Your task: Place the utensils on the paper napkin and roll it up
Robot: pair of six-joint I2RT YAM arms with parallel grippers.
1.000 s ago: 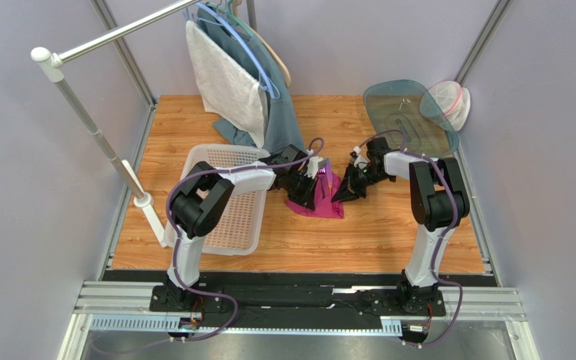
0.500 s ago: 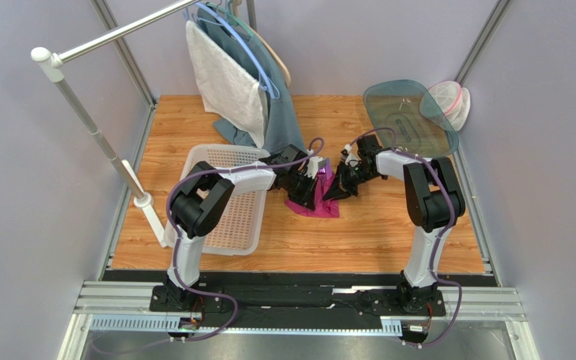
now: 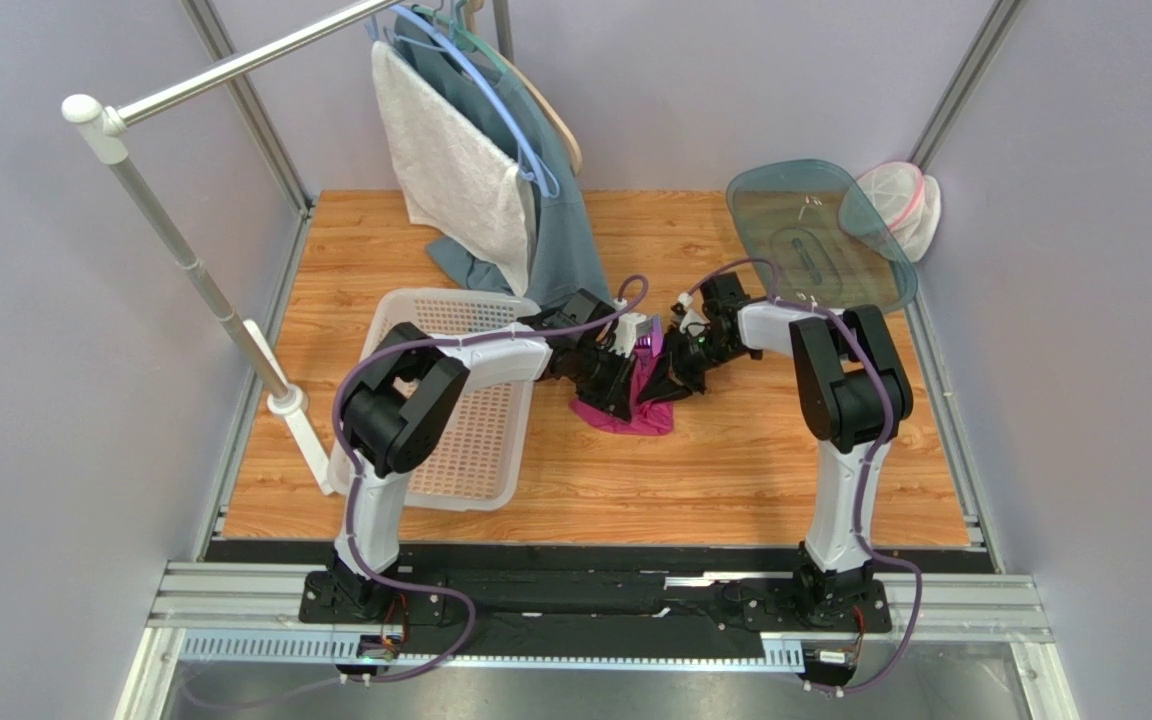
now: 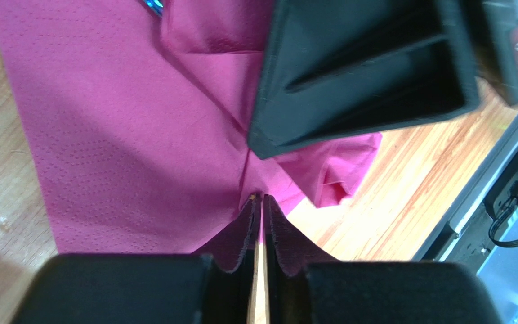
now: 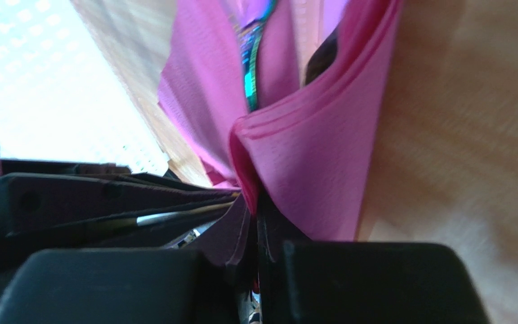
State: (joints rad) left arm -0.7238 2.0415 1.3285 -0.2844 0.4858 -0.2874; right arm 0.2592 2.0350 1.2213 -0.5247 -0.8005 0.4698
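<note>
The magenta paper napkin (image 3: 635,416) lies bunched on the wooden table between my two grippers. My left gripper (image 3: 620,387) presses in from the left, its jaws all but shut, pinching the napkin's edge (image 4: 140,135) at the tips (image 4: 262,200). My right gripper (image 3: 663,378) comes from the right, shut on a folded-over flap of the napkin (image 5: 322,155), and the red fold runs down between its fingertips (image 5: 255,202). An iridescent utensil handle (image 5: 251,64) shows inside the fold; its tip (image 4: 152,6) peeks out in the left wrist view. Another utensil's dark, rounded end shows beside it.
A white basket (image 3: 455,450) sits left of the napkin under my left arm. A grey-white towel (image 3: 455,165) and teal cloth (image 3: 560,248) hang from the rail behind. The rail's stand (image 3: 285,399) is at the left. A translucent lid (image 3: 815,225) and a bag (image 3: 898,203) lie at the back right.
My right gripper has moved left toward the left gripper, carrying the napkin's right side over. The napkin now looks narrower. The left gripper has stayed put.
</note>
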